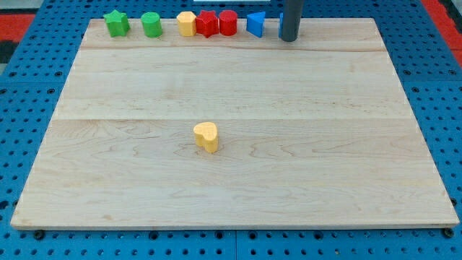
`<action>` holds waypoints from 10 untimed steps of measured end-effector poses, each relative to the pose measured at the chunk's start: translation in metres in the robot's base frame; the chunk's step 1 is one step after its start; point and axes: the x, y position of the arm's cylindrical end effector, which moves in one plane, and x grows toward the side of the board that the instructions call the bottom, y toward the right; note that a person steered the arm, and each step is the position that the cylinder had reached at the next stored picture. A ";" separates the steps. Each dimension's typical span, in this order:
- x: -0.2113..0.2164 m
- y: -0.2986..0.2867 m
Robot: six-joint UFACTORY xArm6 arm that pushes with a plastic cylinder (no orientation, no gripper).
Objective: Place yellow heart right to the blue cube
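The yellow heart (206, 136) lies near the middle of the wooden board (231, 173), a little left of centre. The blue cube (281, 24) is at the view's top edge, mostly hidden behind my rod; only a thin blue strip shows at the rod's left side. My tip (289, 38) stands at the view's top, right of centre, touching or just in front of the blue cube. The tip is far from the yellow heart, up and to the right of it.
A row of blocks lines the top edge: a green star (115, 23), a green cylinder (151, 24), a yellow hexagonal block (186, 24), a red block (207, 24), a red cylinder (228, 23), a blue triangle (255, 24). Blue pegboard surrounds the board.
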 end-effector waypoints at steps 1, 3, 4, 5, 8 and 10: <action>0.056 -0.001; 0.191 -0.001; 0.244 -0.001; 0.258 0.001; 0.365 -0.067; 0.325 -0.106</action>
